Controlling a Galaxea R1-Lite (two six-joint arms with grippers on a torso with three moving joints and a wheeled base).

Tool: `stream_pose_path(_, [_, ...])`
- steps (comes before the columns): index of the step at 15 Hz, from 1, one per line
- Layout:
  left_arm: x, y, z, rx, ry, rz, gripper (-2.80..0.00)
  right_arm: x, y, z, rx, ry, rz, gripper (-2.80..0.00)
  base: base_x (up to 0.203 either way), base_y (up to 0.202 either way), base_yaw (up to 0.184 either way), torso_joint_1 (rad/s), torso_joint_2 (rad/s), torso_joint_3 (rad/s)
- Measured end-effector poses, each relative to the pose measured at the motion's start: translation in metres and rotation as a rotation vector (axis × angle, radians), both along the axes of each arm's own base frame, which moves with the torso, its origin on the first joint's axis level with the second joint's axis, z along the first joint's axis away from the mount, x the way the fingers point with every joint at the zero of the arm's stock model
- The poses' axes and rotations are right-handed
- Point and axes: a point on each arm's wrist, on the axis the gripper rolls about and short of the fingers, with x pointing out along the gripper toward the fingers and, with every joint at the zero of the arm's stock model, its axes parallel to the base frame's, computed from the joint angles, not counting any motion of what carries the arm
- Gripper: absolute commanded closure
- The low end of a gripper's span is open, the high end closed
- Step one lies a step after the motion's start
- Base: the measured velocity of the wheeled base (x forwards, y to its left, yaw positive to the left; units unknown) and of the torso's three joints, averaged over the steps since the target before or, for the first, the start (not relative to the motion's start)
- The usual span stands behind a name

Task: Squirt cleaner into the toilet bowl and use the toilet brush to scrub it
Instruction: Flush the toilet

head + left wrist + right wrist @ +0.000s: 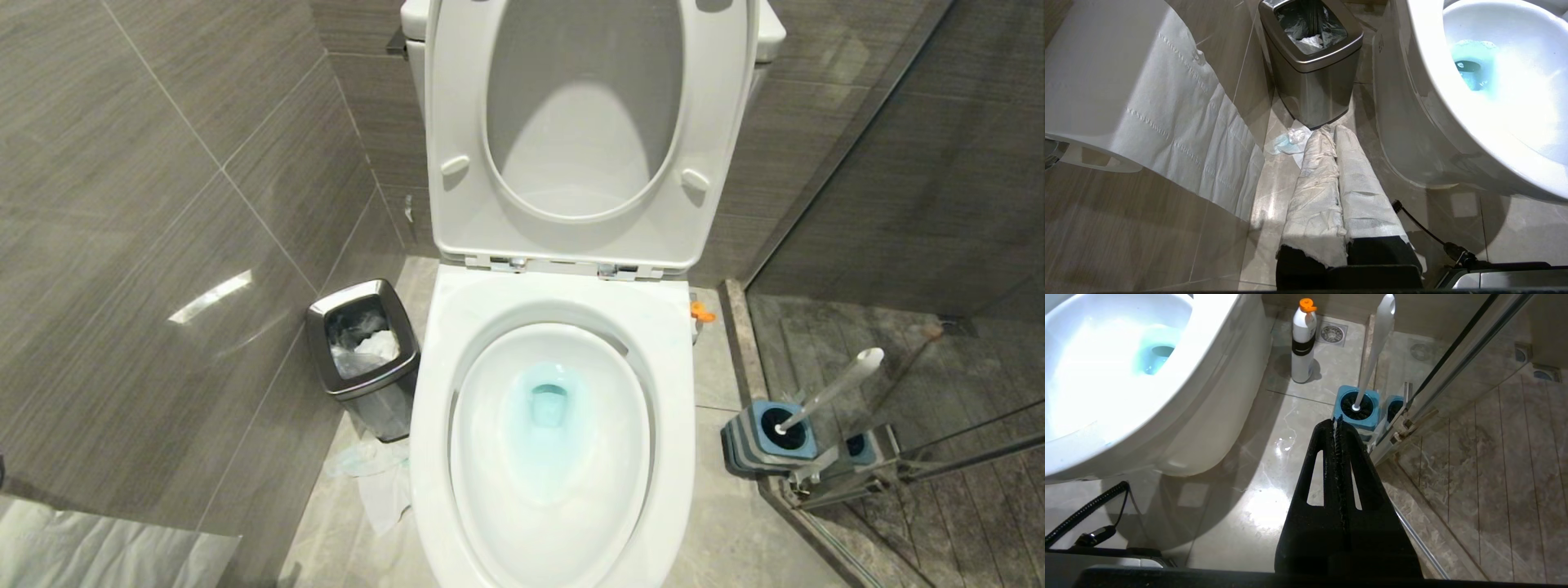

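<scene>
One toilet brush [829,392] — one toilet bowl [433,457]

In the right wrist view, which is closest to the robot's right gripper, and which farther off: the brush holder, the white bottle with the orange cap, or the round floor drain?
From the right gripper, shut and empty:
1. Brush holder, just past the fingertips, by the glass door.
2. White bottle, farther on, beside the toilet bowl.
3. Floor drain, just behind the bottle, farthest.

The toilet bowl [555,457] is glossy white, its water [549,406] tinted turquoise. The brush [833,388] has a whitish-grey handle; its holder [767,441] is blue-topped with grey stripes. The bin [363,359] is brushed steel. The bottle [1303,343] is white, orange-capped, with a black band. Wall tiles [147,245] are streaked grey-brown.
</scene>
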Motion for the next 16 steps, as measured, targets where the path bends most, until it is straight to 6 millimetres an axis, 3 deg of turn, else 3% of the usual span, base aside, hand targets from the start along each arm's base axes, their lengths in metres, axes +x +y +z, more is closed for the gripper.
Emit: stream_pose_path(16, [0.0000,-0.0002,0.0004,0.047,-0.005,-0.009,0.00,-0.0001,0.0001,0.0001,0.003,-0.004,0.005,0.00,0.000,0.000,0.000,0.000,0.00,0.000])
